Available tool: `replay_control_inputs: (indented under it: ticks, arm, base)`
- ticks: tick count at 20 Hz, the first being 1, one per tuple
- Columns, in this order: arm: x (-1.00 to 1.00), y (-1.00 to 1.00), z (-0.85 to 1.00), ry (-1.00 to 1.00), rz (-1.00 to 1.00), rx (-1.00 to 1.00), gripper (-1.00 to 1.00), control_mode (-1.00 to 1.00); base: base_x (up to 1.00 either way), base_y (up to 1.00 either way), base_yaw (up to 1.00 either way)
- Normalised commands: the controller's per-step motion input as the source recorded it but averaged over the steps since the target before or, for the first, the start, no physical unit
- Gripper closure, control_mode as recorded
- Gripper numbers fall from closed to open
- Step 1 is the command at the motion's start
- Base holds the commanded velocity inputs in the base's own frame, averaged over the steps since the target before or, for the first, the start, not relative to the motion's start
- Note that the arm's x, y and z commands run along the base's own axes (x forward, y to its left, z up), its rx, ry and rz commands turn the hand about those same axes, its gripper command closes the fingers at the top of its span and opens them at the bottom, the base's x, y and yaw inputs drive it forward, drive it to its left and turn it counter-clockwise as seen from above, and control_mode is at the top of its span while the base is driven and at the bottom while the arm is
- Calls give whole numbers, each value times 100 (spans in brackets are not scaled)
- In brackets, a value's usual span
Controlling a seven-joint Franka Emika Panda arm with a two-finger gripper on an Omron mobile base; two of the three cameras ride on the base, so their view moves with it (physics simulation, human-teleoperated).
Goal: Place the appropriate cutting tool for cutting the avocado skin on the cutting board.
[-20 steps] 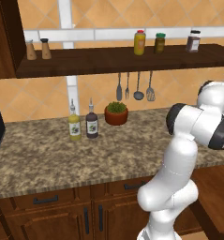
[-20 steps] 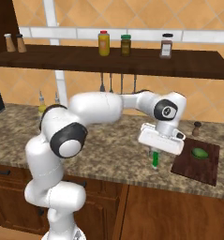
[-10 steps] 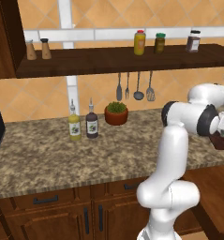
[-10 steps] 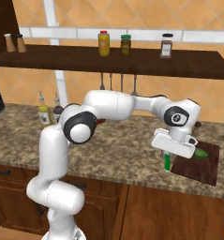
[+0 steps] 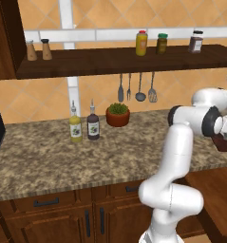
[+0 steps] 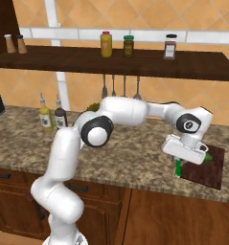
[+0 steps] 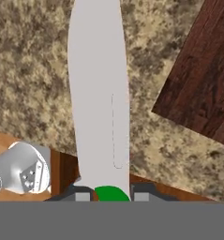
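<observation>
My gripper (image 6: 185, 157) is shut on a knife (image 7: 97, 84) that has a green handle and a long pale grey blade. In the hand view the blade runs straight away from the fingers over the speckled counter, just left of the dark reddish-brown cutting board (image 7: 202, 79). In the right base view the knife (image 6: 178, 168) hangs below the hand at the left edge of the cutting board (image 6: 209, 171). A green sliver of the avocado (image 6: 209, 157) peeks out behind the hand on the board. The left base view has the hand (image 5: 226, 129) at the far right edge.
Two bottles (image 5: 84, 127) and a potted plant (image 5: 118, 114) stand at the back of the granite counter (image 5: 48, 156). Utensils (image 5: 136, 88) hang under a dark wall shelf (image 5: 115, 59) with jars. The counter's front edge is close below the board (image 6: 197, 185).
The arm has swung to the right with the knife held, from over the bare counter to the left edge of the cutting board. The avocado is now mostly hidden behind the hand.
</observation>
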Motion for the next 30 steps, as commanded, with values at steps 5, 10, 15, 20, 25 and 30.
replay_control_inputs:
  ticks: [5,10,15,20,25,30]
  arm:
    - [19,-32,-40,-7,0,-7,100,-100]
    - [38,-33,-40,-10,0,-6,100,-100]
    - [44,-13,-19,-1,0,-2,100,-100]
    - [35,-12,-18,0,0,0,100,-100]
    - [25,-18,-34,0,0,0,100,-100]
    - [2,-9,-18,0,0,0,-100,-100]
  base:
    - [0,0,0]
    - [0,0,0]
    - [0,0,0]
    - [0,0,0]
    - [0,0,0]
    - [0,0,0]
